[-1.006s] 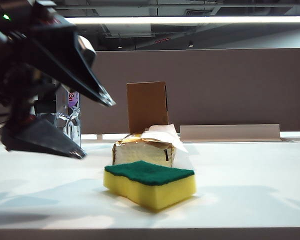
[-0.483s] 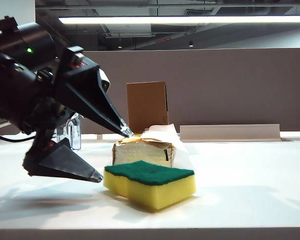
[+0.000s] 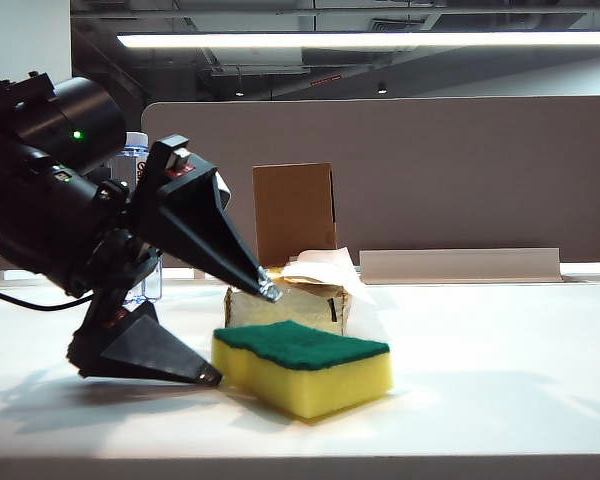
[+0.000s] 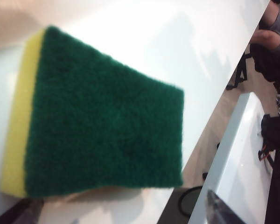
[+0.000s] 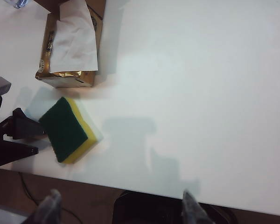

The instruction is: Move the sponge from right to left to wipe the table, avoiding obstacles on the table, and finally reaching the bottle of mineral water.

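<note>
One tissue pack (image 3: 286,298) holds white tissue; my left claw (image 3: 242,330) spread at sponge (image 3: 302,366); right claw (image 5: 119,205) spread; exterior and right wrist views show bottle (image 3: 134,160).

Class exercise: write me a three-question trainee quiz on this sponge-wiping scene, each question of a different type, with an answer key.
1. True or false: the left gripper is shut on the sponge.
2. Which obstacle stands directly behind the tissue pack? A) a glass B) the cardboard box C) a bowl
3. Fill in: the sponge's ___ face is up.

Key: 1 false, its fingers are open, at the sponge's left end. 2 B. 3 green. The right gripper is open, above the table's near edge.
</note>
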`<state>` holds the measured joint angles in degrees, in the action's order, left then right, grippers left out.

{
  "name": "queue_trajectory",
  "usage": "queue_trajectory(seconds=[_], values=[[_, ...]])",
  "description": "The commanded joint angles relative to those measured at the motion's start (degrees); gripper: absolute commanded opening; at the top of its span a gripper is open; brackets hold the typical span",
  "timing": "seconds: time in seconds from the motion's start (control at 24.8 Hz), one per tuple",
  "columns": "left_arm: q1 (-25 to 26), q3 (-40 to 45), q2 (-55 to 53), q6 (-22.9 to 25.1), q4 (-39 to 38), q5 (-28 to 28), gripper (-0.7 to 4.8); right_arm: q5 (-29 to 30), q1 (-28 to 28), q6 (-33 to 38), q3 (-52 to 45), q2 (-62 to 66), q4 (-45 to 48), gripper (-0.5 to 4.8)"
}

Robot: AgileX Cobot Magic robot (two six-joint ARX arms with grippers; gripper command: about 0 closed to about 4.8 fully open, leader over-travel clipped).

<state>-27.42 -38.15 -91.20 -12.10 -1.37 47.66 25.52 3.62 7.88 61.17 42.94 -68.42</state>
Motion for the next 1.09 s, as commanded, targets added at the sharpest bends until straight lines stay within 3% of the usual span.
queue_trajectory(seconds=[0.04, 0.4, 1.09], values=[[-0.1, -0.4, -0.3, -2.3, 4.5, -0.1, 4.79, 0.1, -0.1, 0.0, 0.5, -0.1, 0.5, 3.32], [-0.1, -2.1, -1.4, -5.9, 5.1, -4.1, 4.79, 0.1, -0.1, 0.1, 0.5, -0.1, 0.4, 3.23], [-1.6, -2.3, -1.4, -6.8, 2.7, -4.8, 4.79, 0.1, -0.1, 0.1, 0.5, -0.1, -0.3, 3.23]])
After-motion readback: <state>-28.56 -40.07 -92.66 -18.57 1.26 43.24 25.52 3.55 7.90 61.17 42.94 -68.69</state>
